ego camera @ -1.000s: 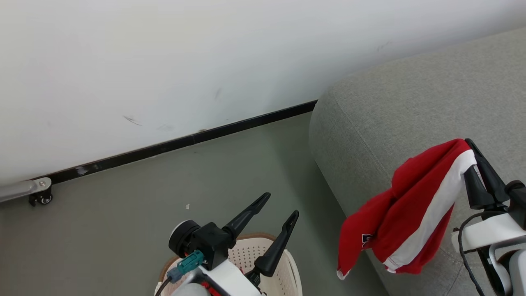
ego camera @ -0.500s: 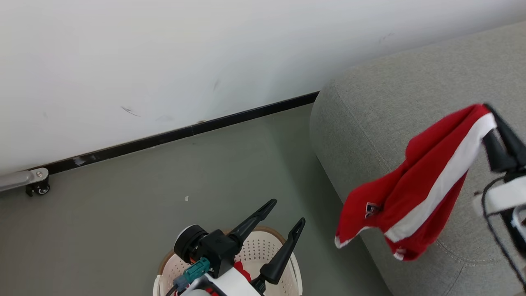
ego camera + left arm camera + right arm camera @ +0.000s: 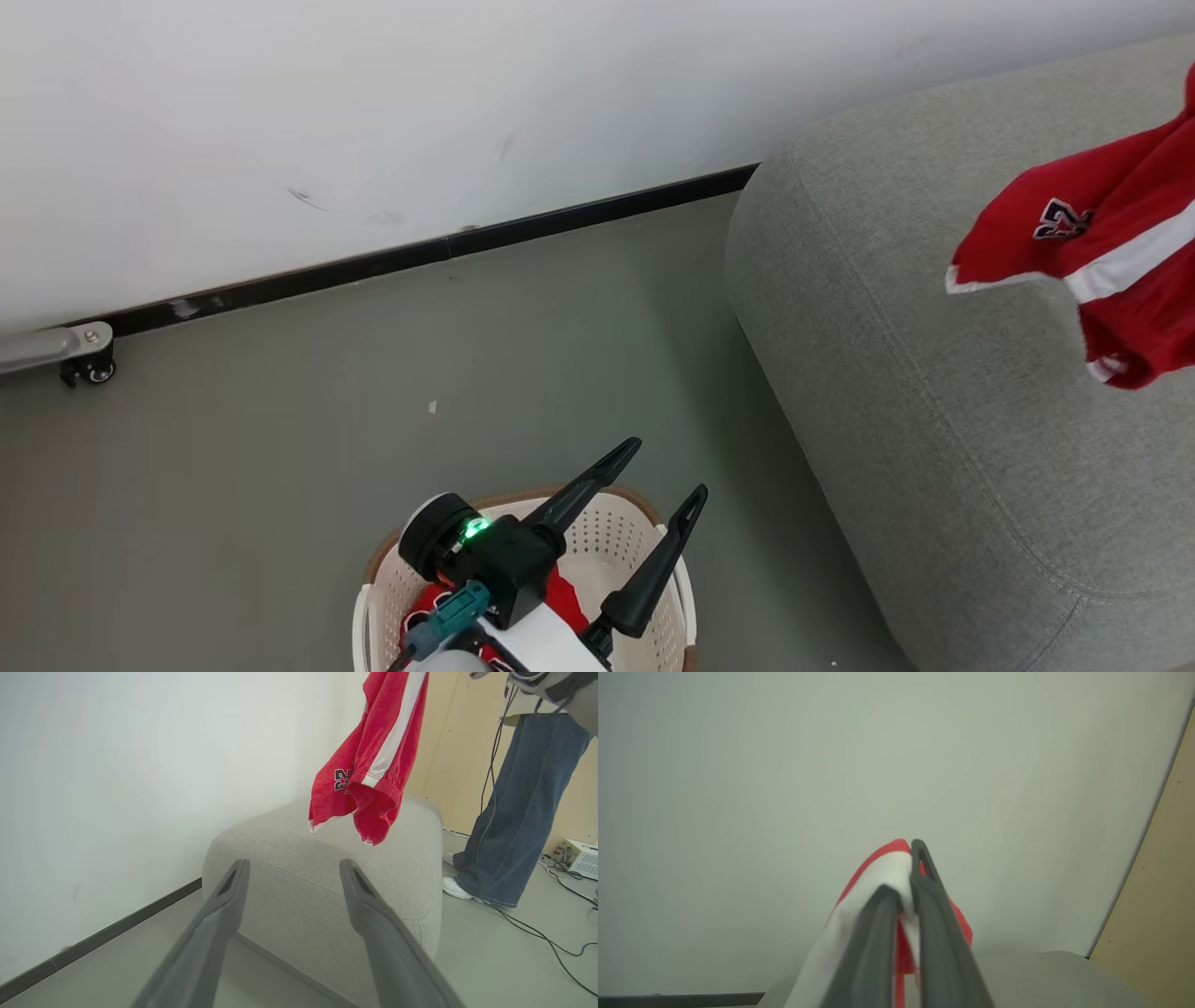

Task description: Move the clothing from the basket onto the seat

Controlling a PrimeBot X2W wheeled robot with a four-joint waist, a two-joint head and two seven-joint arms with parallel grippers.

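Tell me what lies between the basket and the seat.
Nothing but bare grey floor lies between the basket and the seat, as the head view shows.

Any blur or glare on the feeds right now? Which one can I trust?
Head view: sharp, evenly lit, soft shadow beside the seat. Left wrist view: red shorts crisp, left gripper blurred up close. Right wrist view: soft throughout, right gripper hazy.

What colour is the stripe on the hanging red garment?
White; the stripe shows best in the left wrist view.
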